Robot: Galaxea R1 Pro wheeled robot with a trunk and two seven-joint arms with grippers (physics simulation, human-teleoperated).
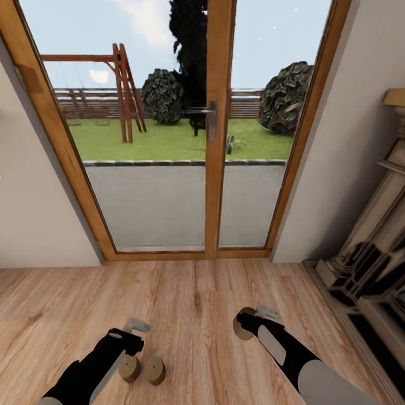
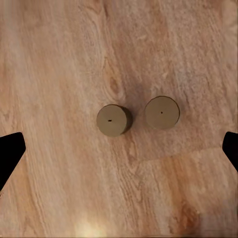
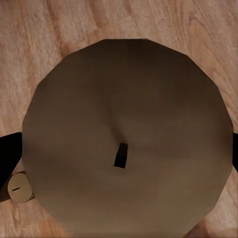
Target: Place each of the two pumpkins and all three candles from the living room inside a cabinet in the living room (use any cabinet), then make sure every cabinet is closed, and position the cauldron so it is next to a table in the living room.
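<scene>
Wood plank floor (image 1: 197,315), glazed patio doors (image 1: 169,140), pale walls (image 1: 34,214), possibly mantel (image 1: 371,247)

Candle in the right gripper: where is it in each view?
Head view: lower middle, candle at the tip of the right gripper.
Right wrist view: central, very close, wick showing.
Left wrist view: two other candles on the floor.
Shared landmark: wood plank floor.

Both arms reach forward and down, left claw (image 1: 134,342) spread wide, right claw (image 1: 246,324) gripping.
</scene>
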